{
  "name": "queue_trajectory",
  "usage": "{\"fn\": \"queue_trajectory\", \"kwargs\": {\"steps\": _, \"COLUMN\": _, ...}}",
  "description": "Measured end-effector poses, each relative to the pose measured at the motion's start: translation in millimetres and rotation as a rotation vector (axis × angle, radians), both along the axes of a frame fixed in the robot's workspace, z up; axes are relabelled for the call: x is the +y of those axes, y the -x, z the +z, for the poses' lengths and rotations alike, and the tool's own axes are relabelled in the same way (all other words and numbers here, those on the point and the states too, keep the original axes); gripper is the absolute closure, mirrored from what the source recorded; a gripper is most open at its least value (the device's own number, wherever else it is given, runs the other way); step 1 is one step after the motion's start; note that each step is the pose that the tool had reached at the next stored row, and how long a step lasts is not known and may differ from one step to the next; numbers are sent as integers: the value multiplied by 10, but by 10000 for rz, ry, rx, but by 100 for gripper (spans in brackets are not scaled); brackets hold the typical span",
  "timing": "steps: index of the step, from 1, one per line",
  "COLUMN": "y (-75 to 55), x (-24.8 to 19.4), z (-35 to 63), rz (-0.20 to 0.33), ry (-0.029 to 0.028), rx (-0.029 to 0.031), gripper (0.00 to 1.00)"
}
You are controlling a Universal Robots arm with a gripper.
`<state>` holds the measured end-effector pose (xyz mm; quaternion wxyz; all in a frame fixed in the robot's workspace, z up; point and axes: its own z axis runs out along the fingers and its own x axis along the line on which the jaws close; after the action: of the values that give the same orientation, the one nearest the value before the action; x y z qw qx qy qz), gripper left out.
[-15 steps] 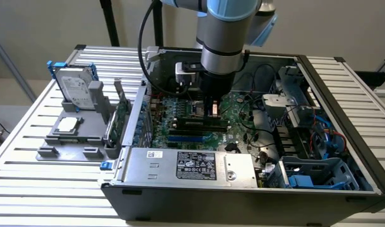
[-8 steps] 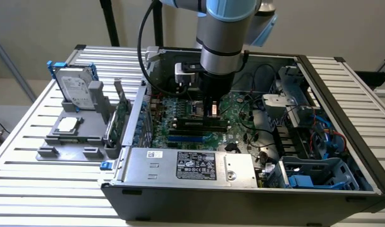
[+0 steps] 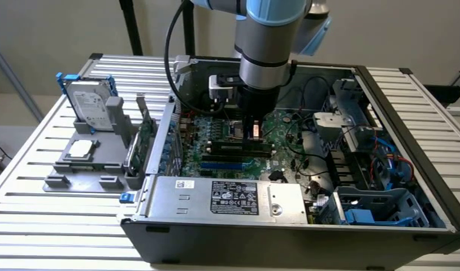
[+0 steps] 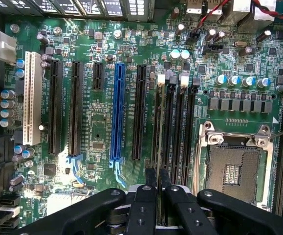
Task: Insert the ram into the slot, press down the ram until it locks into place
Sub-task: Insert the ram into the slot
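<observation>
Between the fingertips of the gripper (image 4: 158,177), clamped edge-on, the ram (image 4: 157,125) stands in the slot (image 4: 154,147); whether it has locked is unclear.

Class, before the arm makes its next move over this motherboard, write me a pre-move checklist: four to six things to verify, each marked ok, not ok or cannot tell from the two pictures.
1. Gripper lined up over the black memory slots, not the blue slot: ok.
2. Ram held in the gripper: cannot tell.
3. Light end clips swung open: cannot tell.
4. Gripper apart from the CPU socket: ok.
5. Computer case lying open, board facing up towards the arm: ok.
</observation>
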<state>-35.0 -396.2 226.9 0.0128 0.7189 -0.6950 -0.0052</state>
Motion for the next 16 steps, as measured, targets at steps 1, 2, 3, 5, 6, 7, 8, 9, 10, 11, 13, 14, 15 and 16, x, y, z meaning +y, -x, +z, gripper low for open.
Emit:
{"fn": "queue_trajectory", "kwargs": {"steps": 1, "y": 0, "x": 1, "z": -1, "rz": 0, "ry": 1, "rx": 0, "gripper": 86}}
{"fn": "queue_trajectory", "kwargs": {"steps": 2, "y": 0, "x": 1, "z": -3, "rz": 0, "ry": 2, "rx": -1, "gripper": 86}}
{"fn": "queue_trajectory", "kwargs": {"steps": 3, "y": 0, "x": 1, "z": -5, "rz": -1, "ry": 1, "rx": -2, "gripper": 86}}
{"fn": "queue_trajectory", "kwargs": {"steps": 5, "y": 0, "x": 1, "z": -9, "rz": 0, "ry": 1, "rx": -5, "gripper": 86}}
{"fn": "queue_trajectory", "kwargs": {"steps": 6, "y": 0, "x": 1, "z": -12, "rz": 0, "ry": 0, "rx": -7, "gripper": 86}}
{"fn": "queue_trajectory", "kwargs": {"steps": 7, "y": 0, "x": 1, "z": -13, "rz": 0, "ry": 1, "rx": -8, "gripper": 86}}
{"fn": "queue_trajectory", "kwargs": {"steps": 8, "y": 0, "x": 1, "z": -14, "rz": 0, "ry": 1, "rx": -8, "gripper": 86}}
{"fn": "queue_trajectory", "kwargs": {"steps": 9, "y": 0, "x": 1, "z": -15, "rz": 0, "ry": 1, "rx": -9, "gripper": 86}}
{"fn": "queue_trajectory", "kwargs": {"steps": 10, "y": 0, "x": 1, "z": -18, "rz": -1, "ry": 0, "rx": -12, "gripper": 86}}
{"fn": "queue_trajectory", "kwargs": {"steps": 11, "y": 0, "x": 1, "z": -21, "rz": 0, "ry": -1, "rx": -14, "gripper": 86}}
{"fn": "queue_trajectory", "kwargs": {"steps": 13, "y": 0, "x": 1, "z": -25, "rz": -1, "ry": 0, "rx": -18, "gripper": 86}}
{"fn": "queue_trajectory", "kwargs": {"steps": 14, "y": 0, "x": 1, "z": -27, "rz": 0, "ry": 1, "rx": -20, "gripper": 86}}
{"fn": "queue_trajectory", "kwargs": {"steps": 15, "y": 0, "x": 1, "z": -27, "rz": 0, "ry": 2, "rx": -20, "gripper": 86}}
{"fn": "queue_trajectory", "kwargs": {"steps": 16, "y": 0, "x": 1, "z": -27, "rz": 0, "ry": 1, "rx": -20, "gripper": 85}}
